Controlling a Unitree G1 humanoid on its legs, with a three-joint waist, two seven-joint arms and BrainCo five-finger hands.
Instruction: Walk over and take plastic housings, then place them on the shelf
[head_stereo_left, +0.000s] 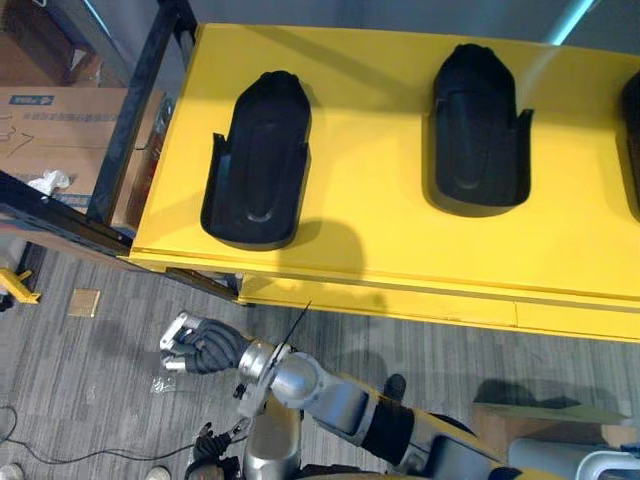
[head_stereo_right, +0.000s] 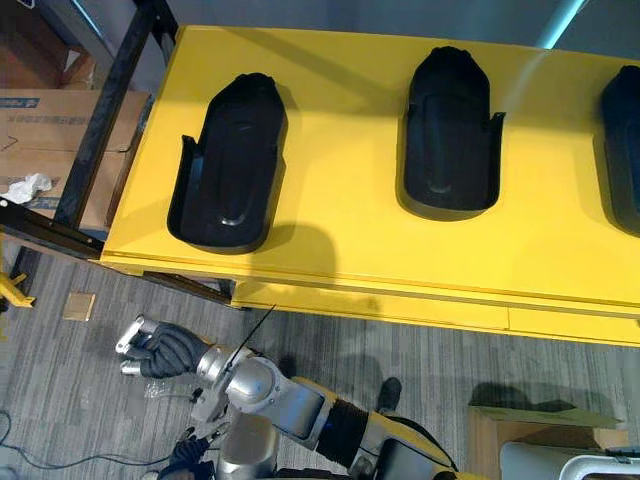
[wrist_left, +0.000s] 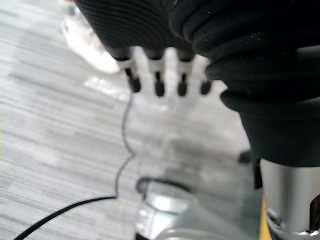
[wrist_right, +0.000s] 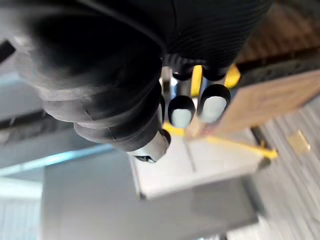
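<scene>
Three black plastic housings lie open side up on the yellow shelf top (head_stereo_left: 380, 230): one at the left (head_stereo_left: 258, 160), one in the middle (head_stereo_left: 478, 130), and one cut off at the right edge (head_stereo_right: 622, 165). My right hand (head_stereo_left: 195, 345) hangs over the grey carpet in front of the shelf, below the left housing, with closed fingers and nothing in it. In its wrist view, my left hand (wrist_left: 156, 70) points straight fingers down at the carpet and holds nothing. Neither hand touches a housing.
A black metal rack frame (head_stereo_left: 130, 110) and a cardboard box (head_stereo_left: 60, 130) stand left of the shelf. On the carpet lie a yellow stand (head_stereo_left: 18, 285), a small cardboard piece (head_stereo_left: 84, 302) and a clear plastic scrap (head_stereo_left: 160, 385). Another cardboard box (head_stereo_left: 540, 425) sits at the lower right.
</scene>
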